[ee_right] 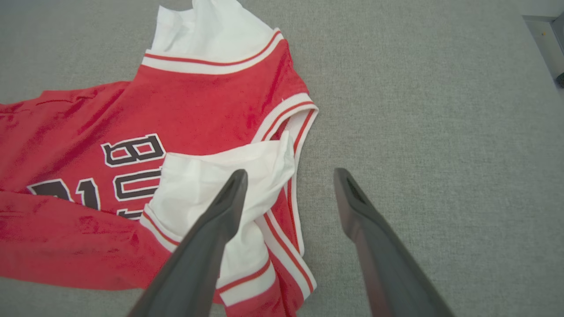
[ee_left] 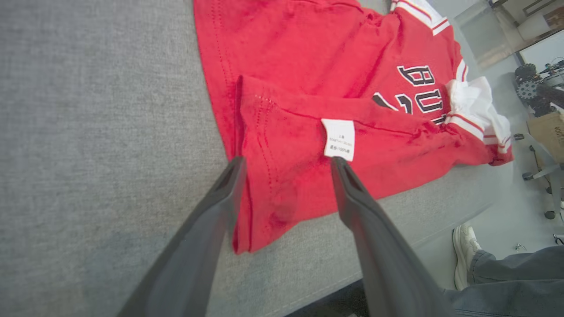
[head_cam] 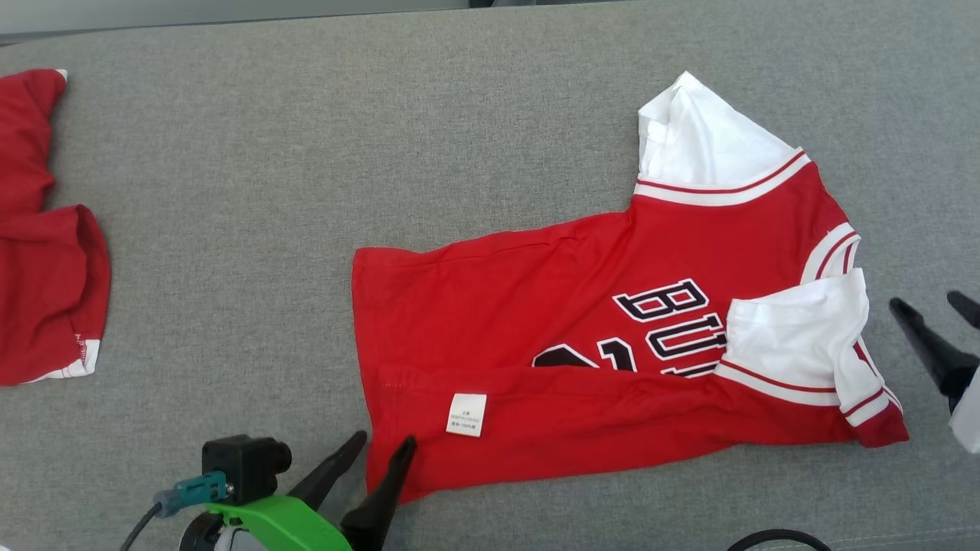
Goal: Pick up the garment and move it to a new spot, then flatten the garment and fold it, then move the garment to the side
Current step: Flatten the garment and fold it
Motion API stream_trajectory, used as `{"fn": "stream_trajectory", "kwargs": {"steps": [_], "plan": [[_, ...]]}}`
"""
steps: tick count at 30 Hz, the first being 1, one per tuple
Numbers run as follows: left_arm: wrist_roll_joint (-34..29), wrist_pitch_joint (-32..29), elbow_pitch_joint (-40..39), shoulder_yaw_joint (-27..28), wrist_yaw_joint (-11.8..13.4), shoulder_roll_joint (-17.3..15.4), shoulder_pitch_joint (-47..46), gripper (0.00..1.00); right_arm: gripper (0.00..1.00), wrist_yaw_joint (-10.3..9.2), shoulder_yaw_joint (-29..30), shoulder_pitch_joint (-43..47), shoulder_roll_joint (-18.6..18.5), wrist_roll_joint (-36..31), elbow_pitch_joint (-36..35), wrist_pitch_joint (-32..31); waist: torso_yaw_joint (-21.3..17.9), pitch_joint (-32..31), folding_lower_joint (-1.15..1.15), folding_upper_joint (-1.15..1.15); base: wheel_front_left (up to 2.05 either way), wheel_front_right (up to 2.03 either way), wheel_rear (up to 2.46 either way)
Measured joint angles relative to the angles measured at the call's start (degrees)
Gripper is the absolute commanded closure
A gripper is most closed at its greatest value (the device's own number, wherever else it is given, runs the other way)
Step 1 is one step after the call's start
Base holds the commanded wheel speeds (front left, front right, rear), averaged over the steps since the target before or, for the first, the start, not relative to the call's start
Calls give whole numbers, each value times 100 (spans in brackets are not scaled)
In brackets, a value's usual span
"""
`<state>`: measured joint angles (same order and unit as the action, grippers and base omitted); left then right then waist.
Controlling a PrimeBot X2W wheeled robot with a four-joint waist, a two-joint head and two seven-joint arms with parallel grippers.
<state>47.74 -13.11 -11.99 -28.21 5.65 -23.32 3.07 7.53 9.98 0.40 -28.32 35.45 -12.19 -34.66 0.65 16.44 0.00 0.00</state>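
A red jersey point(head_cam: 551, 306) with white sleeves and dark lettering lies on the grey table, its near long edge folded over so a white label point(head_cam: 466, 414) shows. One white sleeve point(head_cam: 796, 337) is folded onto the chest; the other sleeve point(head_cam: 697, 138) points to the far side. My left gripper point(head_cam: 383, 444) is open at the jersey's near hem corner point(ee_left: 246, 229), its fingers point(ee_left: 220, 193) straddling that corner from just above. My right gripper point(head_cam: 934, 306) is open beside the collar end, with nothing between its fingers point(ee_right: 352, 198).
Another red garment point(head_cam: 46, 252) lies at the table's far left edge. Bare grey table top point(head_cam: 306, 153) stretches between the two garments and beyond the jersey. In the left wrist view a person's shoe point(ee_left: 465, 251) and trouser leg stand past the table's near edge.
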Motion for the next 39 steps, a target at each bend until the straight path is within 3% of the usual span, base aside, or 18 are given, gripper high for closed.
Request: {"fn": "stream_trajectory", "kwargs": {"steps": [3,7,13,20,30,31,32,33,34,35,36,39], "plan": [[-12,26,-255,92,-9,-2,-182,0,0,0,-171,-486,-79,-149,-187,121,-1,114,0,0,0,0,0],[-264,8,-5,276,22,-52,-1044,0,0,0,-623,-1457,-55,-478,-53,241,11,348,0,0,0,0,0],[-261,-463,939,77,-293,118,-2293,0,0,0,-1343,-3056,103,-821,1003,41,82,800,0,0,0,0,0],[-405,-563,1555,-53,-605,196,-3020,0,0,1,-2002,-4417,108,-1278,2096,97,263,1226,0,0,0,0,0],[-332,-597,1998,-339,-938,641,-3627,0,0,0,-2259,-5200,13,-1746,3641,341,822,1577,1,0,0,0,0],[-318,-602,2027,-358,-955,666,-3660,18,0,0,-2281,-5242,21,-1752,3719,358,867,1600,0,0,0,0,0],[-299,-630,2054,-390,-980,691,-3685,51,0,0,-2288,-5287,24,-1748,3795,396,907,1621,0,0,0,0,0],[-290,-632,2074,-403,-998,712,-3710,65,0,-1,-2303,-5343,29,-1731,3861,403,941,1641,0,0,0,0,0],[-255,-632,2096,-411,-1015,733,-3729,100,0,-4,-2324,-5390,35,-1692,3914,434,968,1661,0,0,0,0,0],[-213,-647,2108,-436,-1038,738,-3753,100,55,-7,-2353,-5429,37,-1642,3962,452,989,1680,0,0,0,0,0],[-204,-649,2116,-463,-1068,737,-3779,100,97,-7,-2390,-5468,36,-1586,3995,453,1002,1694,0,0,0,0,0],[-160,-617,2139,-494,-1118,758,-3784,100,100,-5,-2526,-5527,62,-1332,4028,502,998,1694,0,0,0,0,0]]}}
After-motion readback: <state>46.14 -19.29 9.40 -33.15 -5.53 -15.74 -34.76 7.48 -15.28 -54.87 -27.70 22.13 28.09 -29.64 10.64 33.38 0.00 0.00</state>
